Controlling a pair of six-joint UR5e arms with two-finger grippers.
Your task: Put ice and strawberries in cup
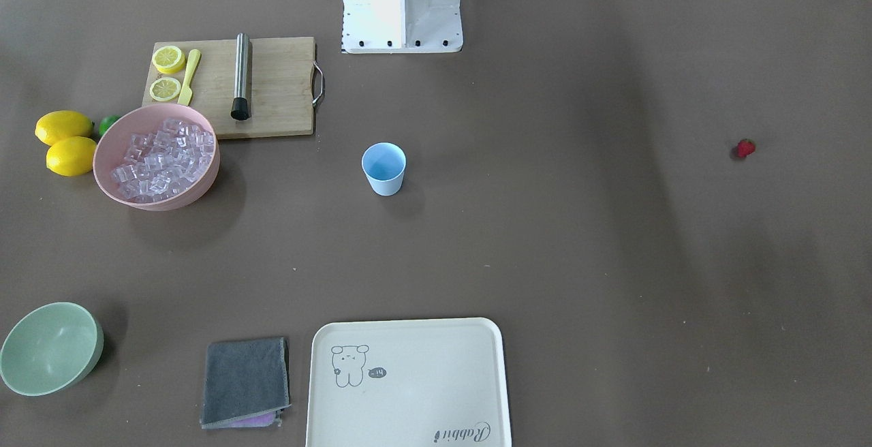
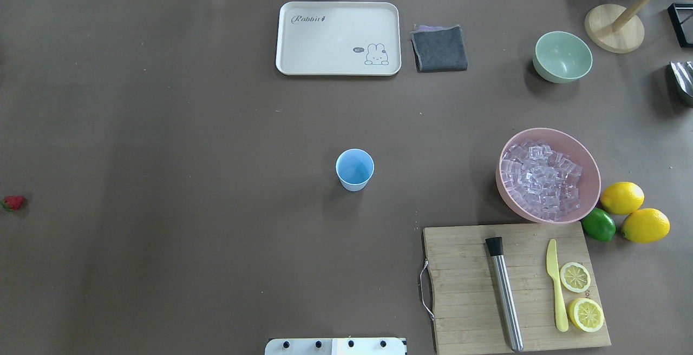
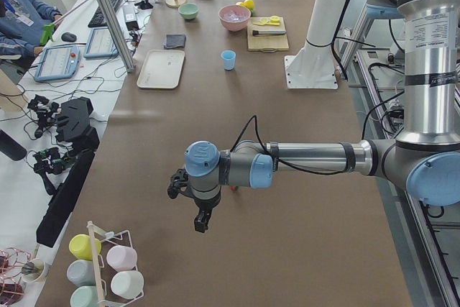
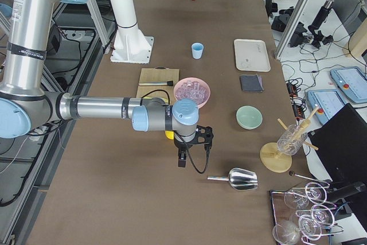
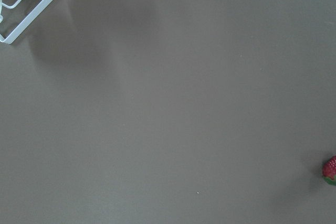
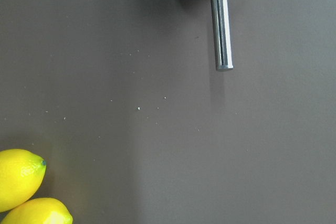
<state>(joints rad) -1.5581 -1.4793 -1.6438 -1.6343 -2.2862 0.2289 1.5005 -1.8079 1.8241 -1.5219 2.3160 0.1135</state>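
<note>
Cup [image 2: 354, 170]: light blue, standing upright mid-tabletop [image 2: 189, 117], its inside showing plain blue in the overhead view. Ice [image 2: 541, 182]: lying heaped in the pink bowl [image 2: 591, 170], at 3 o'clock from the cup, well apart. Strawberry [image 2: 13, 202]: lying alone at 9 o'clock from the cup, far off by the overhead view's edge; the left wrist view is cutting it off at 4 o'clock. Left gripper [image 3: 200, 222]: hanging over bare tabletop, showing in a side view only, so whether it is apart or together cannot be told. Right gripper [image 4: 182, 160]: likewise showing from the side only, state unreadable. Scoop [image 6: 221, 30]: its bowl being cropped at 12 o'clock in the right wrist view; lemons [image 6: 18, 179] being cropped at 7 o'clock.
</note>
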